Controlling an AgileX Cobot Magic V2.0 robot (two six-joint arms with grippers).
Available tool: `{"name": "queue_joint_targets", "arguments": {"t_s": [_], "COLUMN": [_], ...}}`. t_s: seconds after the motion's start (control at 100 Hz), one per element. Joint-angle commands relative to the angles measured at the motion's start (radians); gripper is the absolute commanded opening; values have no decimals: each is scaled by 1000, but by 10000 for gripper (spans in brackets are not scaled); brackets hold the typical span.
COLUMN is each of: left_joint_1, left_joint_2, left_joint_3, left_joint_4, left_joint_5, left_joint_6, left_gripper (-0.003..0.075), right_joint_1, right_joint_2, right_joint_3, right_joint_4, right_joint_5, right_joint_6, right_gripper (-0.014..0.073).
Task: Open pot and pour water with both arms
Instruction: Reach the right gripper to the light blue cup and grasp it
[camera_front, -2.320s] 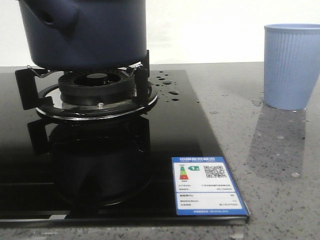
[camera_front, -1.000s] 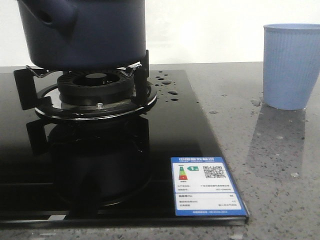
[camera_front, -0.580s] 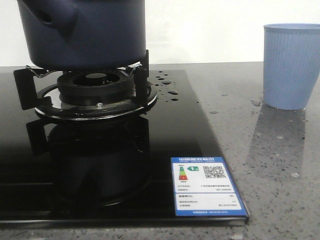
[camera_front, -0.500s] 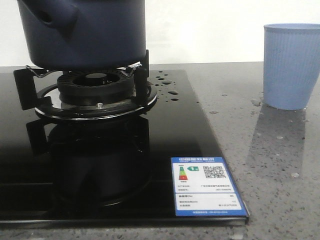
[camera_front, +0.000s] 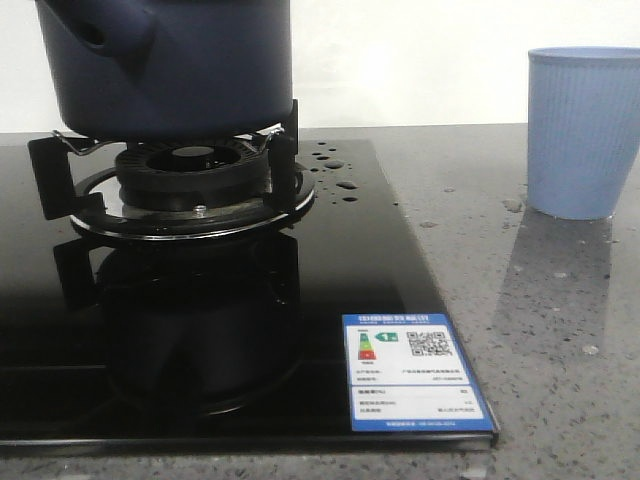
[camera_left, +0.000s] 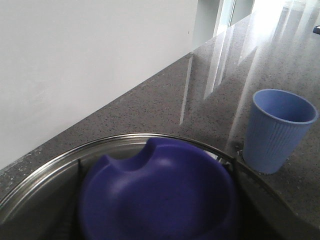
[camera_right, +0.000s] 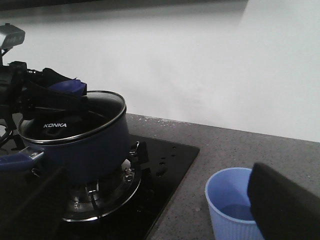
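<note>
Left gripper (camera_right: 60, 92) sits directly over the glass lid (camera_right: 75, 120) of the dark navy round pot (camera_front: 170, 65) on the black burner stand (camera_front: 190, 185); jaw state unreadable. Right finger (camera_right: 285, 202) is farther off, near the pale blue ribbed cup (camera_right: 232, 212).

Matte pot (camera_front: 190, 70), glossy glass hob (camera_front: 340, 260), speckled stone counter (camera_front: 560, 330).

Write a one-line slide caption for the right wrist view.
Navy pot sits on the gas burner, left gripper at its glass lid; blue ribbed cup waits beside the stove.
</note>
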Motion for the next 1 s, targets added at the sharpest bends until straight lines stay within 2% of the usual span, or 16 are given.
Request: {"name": "queue_joint_targets", "arguments": {"t_s": [0.0, 0.16, 0.28, 0.38, 0.46, 0.56, 0.66, 0.82, 0.99], "left_joint_1": [21, 64, 88, 103, 103, 103, 103, 103, 103], "left_joint_2": [-49, -113, -200, -280, -344, -409, -460, -501, -501], "left_joint_3": [-55, -115, -129, -129, -129, -129, -129, -129, -129], "left_joint_4": [-121, -123, -131, -131, -131, -133, -135, -141, -141], "left_joint_5": [60, 93, 66, 51, 47, 37, 19, 7, 6], "left_joint_6": [3, -14, -48, -85, -89, -89, -89, -89, -113], "left_gripper": [256, 256, 256, 256, 256, 256, 256, 256, 256], "right_joint_1": [-1, -1, -1, -1, -1, 1, 27, 152, 294], "right_joint_2": [15, 28, 29, 35, 53, 76, 107, 176, 294], "right_joint_3": [-33, -32, -5, 62, 137, 208, 235, 235, 235], "right_joint_4": [32, 6, -179, -263, -245, -136, -128, -128, -130], "right_joint_5": [-71, -124, -211, -288, -324, -337, -375, -511, -755], "right_joint_6": [-14, -14, -14, -14, -14, -14, -24, -56, -54], "right_gripper": [655, 655, 655, 655, 655, 655, 655, 655, 655]}}
